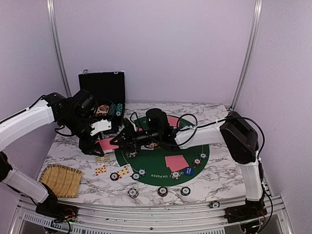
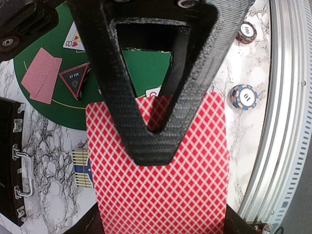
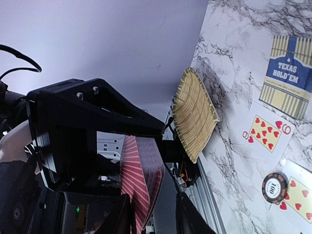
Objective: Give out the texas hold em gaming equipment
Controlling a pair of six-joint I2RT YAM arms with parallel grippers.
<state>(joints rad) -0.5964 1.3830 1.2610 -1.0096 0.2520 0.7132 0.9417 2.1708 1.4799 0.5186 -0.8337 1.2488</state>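
Note:
My left gripper (image 1: 97, 141) is shut on a red-backed deck of playing cards (image 1: 108, 144) and holds it above the table's left part. In the left wrist view the deck (image 2: 161, 185) fills the space between my fingers (image 2: 235, 225). My right gripper (image 1: 123, 138) is open; its jaws stand either side of the deck's far edge (image 3: 141, 190), with a gap on one side. Its black finger (image 2: 151, 122) lies over the deck. Two red-backed cards (image 1: 176, 162), a blue button (image 1: 188, 171) and striped chips (image 1: 141, 171) lie on the green felt (image 1: 161, 153). A dark triangular button (image 2: 75, 80) is there too.
The open black chip case (image 1: 102, 87) stands at the back left. The straw mat (image 1: 61, 180) lies front left. A Texas Hold'em card box (image 1: 102, 159) and face-up cards (image 1: 101, 170) lie beside the felt. More chips (image 1: 162, 191) line the front edge.

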